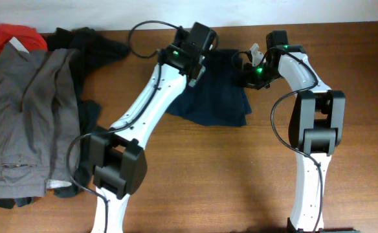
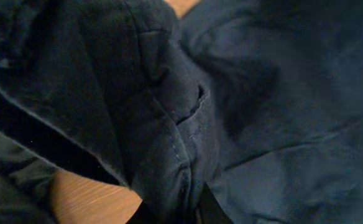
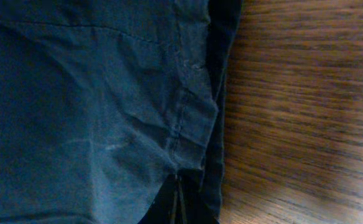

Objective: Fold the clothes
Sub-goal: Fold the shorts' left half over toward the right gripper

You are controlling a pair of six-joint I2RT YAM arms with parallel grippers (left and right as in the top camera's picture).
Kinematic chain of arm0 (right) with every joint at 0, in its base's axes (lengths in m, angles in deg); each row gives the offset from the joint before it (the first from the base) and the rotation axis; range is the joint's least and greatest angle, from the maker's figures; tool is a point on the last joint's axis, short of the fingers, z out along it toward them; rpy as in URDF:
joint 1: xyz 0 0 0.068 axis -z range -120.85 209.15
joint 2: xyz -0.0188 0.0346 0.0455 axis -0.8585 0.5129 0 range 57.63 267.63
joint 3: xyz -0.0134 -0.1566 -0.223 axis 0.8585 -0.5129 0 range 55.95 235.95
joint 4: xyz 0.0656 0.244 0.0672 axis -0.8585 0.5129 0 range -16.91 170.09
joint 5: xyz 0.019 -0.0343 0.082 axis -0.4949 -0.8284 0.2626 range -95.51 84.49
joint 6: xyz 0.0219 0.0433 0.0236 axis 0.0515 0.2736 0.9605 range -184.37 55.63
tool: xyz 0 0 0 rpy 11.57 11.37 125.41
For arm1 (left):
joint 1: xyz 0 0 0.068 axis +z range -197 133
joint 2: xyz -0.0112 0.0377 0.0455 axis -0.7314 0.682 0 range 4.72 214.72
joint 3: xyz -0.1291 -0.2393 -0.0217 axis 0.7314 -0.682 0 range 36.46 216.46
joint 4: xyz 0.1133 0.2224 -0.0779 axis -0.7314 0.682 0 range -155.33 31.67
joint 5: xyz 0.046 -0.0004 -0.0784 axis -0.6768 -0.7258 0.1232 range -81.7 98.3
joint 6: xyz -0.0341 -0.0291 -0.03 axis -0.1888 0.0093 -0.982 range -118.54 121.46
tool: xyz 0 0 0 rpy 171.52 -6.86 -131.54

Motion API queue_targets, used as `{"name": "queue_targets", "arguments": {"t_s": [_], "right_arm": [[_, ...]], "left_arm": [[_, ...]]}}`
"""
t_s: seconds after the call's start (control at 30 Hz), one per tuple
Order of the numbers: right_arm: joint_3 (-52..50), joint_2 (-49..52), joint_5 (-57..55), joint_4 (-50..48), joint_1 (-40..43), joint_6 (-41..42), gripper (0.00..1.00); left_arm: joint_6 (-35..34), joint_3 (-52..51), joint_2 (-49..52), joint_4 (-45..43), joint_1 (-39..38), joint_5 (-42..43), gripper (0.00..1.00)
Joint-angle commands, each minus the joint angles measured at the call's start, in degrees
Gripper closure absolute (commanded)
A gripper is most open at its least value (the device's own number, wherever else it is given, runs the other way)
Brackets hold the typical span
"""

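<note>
The dark navy shorts [image 1: 218,97] lie at the back middle of the table, partly doubled over. My left gripper [image 1: 195,66] is at their left top edge and is shut on a fold of the cloth. In the left wrist view the shorts [image 2: 281,93] fill the frame and a seam runs down into the jaws [image 2: 194,210]. My right gripper [image 1: 247,70] is at their right top edge. In the right wrist view it [image 3: 178,202] is shut on the hem of the shorts [image 3: 76,112]. Grey trousers [image 1: 27,116], a black garment [image 1: 88,45] and a red piece [image 1: 17,35] lie at the left.
The wooden table [image 1: 241,175] shows bare wood in front of the shorts and at the right [image 3: 299,112]. The pile of other clothes takes up the left end. Both arm bases stand at the front edge.
</note>
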Motion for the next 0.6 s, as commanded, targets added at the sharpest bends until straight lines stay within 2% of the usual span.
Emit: {"name": "queue_targets", "arguments": {"t_s": [0.0, 0.33, 0.47, 0.57], "right_arm": [[-7.5, 9.9, -19.3, 1.4, 1.6, 0.1, 0.96], [-8.0, 9.9, -19.3, 1.1, 1.6, 0.1, 0.96], [-8.0, 9.9, -19.3, 1.2, 1.6, 0.1, 0.96], [-8.0, 9.9, -19.3, 1.2, 1.7, 0.1, 0.96]], "left_arm": [[0.6, 1.5, 1.4, -2.0, -1.9, 4.2, 0.99], [-1.4, 1.5, 4.3, -10.3, -7.0, 16.1, 0.99], [-1.5, 1.5, 4.6, -11.0, -8.2, 13.6, 1.00], [-1.5, 1.6, 4.5, -10.1, -7.4, 7.3, 1.00]]}}
